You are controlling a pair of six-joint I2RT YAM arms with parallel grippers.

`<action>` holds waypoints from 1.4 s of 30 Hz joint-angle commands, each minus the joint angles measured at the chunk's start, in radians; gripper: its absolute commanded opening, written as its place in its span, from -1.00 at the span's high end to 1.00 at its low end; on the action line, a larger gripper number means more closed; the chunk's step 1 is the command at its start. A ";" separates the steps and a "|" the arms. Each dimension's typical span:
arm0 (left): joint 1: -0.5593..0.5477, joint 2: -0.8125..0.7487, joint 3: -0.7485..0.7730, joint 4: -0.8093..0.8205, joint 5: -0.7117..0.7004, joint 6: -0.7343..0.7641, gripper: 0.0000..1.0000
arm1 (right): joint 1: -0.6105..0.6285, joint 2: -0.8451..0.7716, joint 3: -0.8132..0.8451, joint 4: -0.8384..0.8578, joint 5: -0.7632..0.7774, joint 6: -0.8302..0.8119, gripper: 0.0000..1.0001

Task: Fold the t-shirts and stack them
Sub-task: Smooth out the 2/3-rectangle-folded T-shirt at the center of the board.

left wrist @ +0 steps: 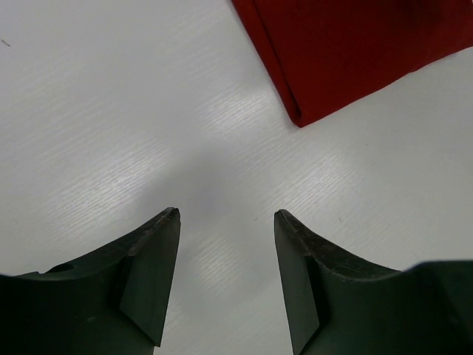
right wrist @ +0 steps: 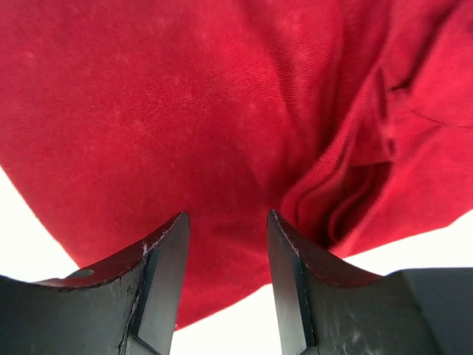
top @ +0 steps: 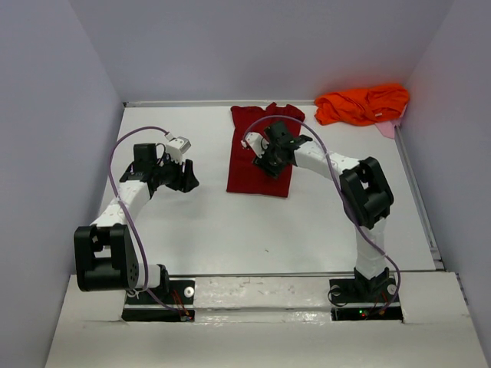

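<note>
The dark red t-shirt (top: pixel 245 169) lies in the middle of the table as a long narrow folded strip, collar end toward the back wall. My right gripper (top: pixel 270 162) hovers over it, open; in the right wrist view its jaws (right wrist: pixel 228 214) stand apart above the red cloth (right wrist: pixel 185 111), holding nothing, with a rumpled fold to their right. My left gripper (top: pixel 188 180) is left of the shirt, open over bare table (left wrist: pixel 225 214); the shirt's near corner (left wrist: pixel 355 52) shows ahead of it. The orange t-shirt (top: pixel 362 103) lies crumpled at the back right corner.
A bit of pink cloth (top: pixel 390 128) peeks out from under the orange t-shirt by the right wall. Grey walls close the table on the left, back and right. Purple cables loop over both arms.
</note>
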 commanded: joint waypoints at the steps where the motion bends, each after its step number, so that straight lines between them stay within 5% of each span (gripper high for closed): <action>1: 0.008 -0.042 0.020 0.001 0.018 0.009 -0.27 | 0.006 0.048 0.041 0.035 0.010 0.011 -0.03; 34: 0.016 -0.045 0.015 0.004 0.041 0.012 -0.27 | -0.153 0.258 0.319 0.045 0.136 -0.034 -0.02; 42: 0.020 -0.042 0.012 0.007 0.043 0.015 -0.27 | -0.153 0.133 0.320 -0.008 0.087 -0.038 -0.03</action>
